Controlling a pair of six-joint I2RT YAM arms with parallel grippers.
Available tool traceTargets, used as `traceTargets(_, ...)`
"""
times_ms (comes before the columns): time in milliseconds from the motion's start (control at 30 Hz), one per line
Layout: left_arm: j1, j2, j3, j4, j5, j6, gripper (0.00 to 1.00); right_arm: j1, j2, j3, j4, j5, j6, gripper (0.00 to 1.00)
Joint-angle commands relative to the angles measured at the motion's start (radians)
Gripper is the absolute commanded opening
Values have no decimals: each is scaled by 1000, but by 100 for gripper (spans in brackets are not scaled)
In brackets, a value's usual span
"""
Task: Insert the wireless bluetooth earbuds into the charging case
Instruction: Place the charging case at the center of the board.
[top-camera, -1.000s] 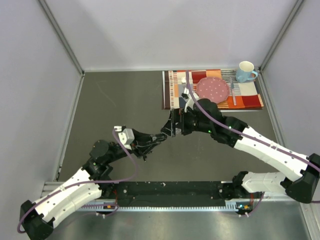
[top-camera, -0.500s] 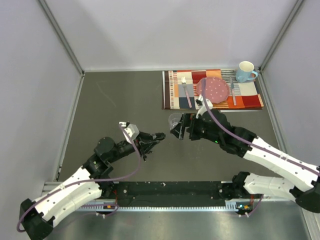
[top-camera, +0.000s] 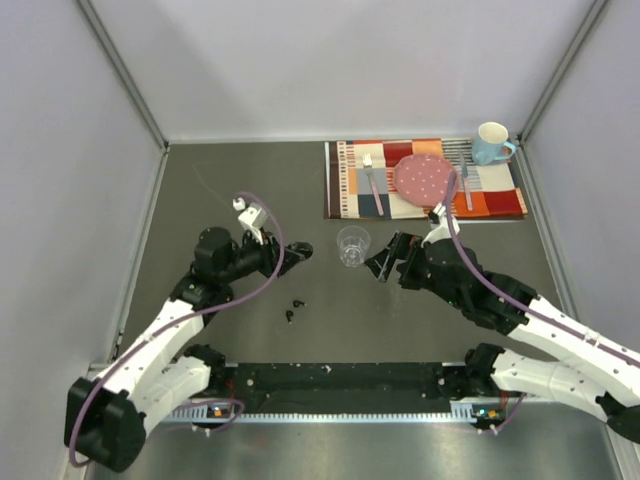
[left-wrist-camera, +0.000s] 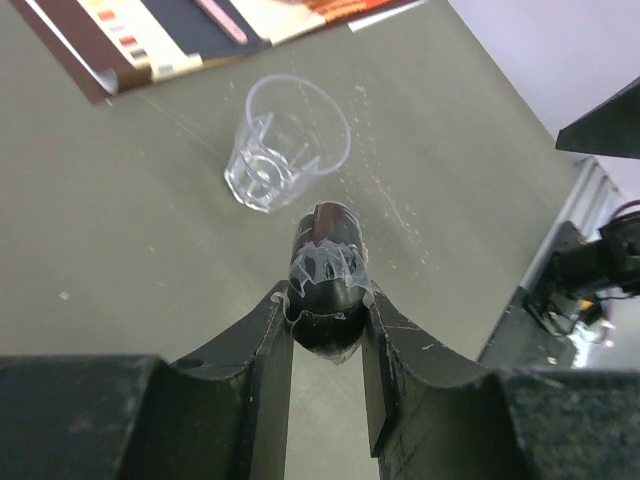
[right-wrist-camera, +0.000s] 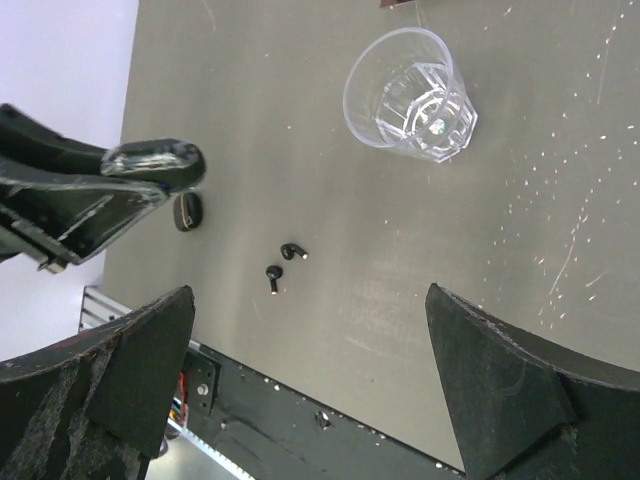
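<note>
The left gripper (left-wrist-camera: 328, 296) has its fingers drawn narrow on the black charging case (left-wrist-camera: 326, 255), pinching it by its sides with the free end toward the clear cup (left-wrist-camera: 288, 143) (whether the lid is up I cannot tell). I judge it is held this way to keep it steady, so the other arm can bring the buds to it. Two earbuds (right-wrist-camera: 292, 251) lie loose on the table (top-camera: 250, 190), close together, nearer to the arm bases than the case and apart from the cup. More buds I do not see. The right gripper (right-wrist-camera: 308, 300) has its fingers spread wide and holds nothing. It hangs beside the cup and looks down on the buds, probably ready to pick one.
</note>
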Motion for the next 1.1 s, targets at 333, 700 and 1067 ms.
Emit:
traceTargets(333, 54, 455, 231, 6, 182, -247, 4, -2, -11, -1, 15, -16, 22, 99)
traceTargets(700, 60, 710, 297, 50, 136, -265, 15, -4, -36, -20, 11, -8, 13, 99)
traceTargets(1067, 60, 827, 322, 52, 124, -274, 29, -8, -56, -32, -1, -2, 8, 99)
